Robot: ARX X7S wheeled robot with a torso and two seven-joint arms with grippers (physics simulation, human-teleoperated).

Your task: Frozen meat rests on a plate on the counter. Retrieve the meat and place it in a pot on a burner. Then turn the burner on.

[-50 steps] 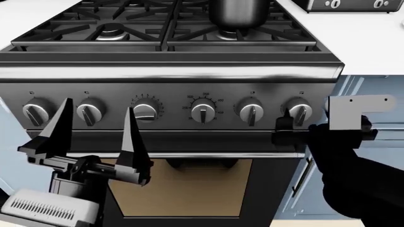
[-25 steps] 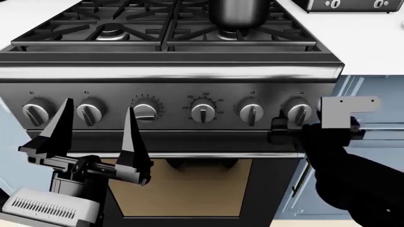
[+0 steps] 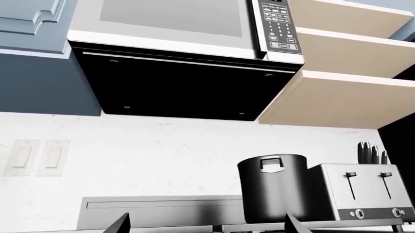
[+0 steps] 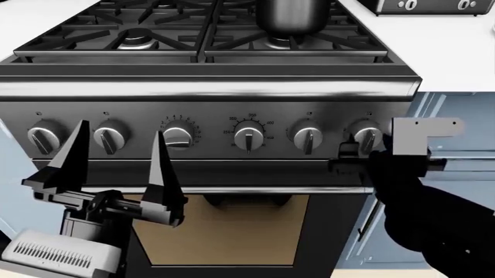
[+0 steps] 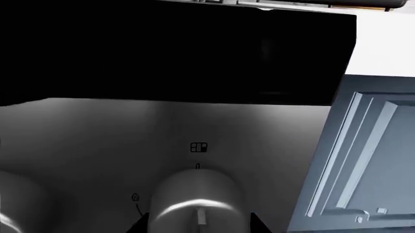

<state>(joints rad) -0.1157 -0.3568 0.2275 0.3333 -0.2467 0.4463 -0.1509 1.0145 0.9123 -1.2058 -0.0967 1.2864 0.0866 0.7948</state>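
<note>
We see the right end effector [image 4: 357, 152] extended level at the rightmost stove knob [image 4: 365, 136], its fingers straddling it; grip contact we cannot tell. The left end effector [image 4: 116, 165] points upward, spread wide. The pot [image 4: 291, 14] stands on the front right burner [image 4: 280, 41].

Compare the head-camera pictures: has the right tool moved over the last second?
Yes. The right tool has shifted left toward the rightmost knob on the stove front, and slightly up.
</note>
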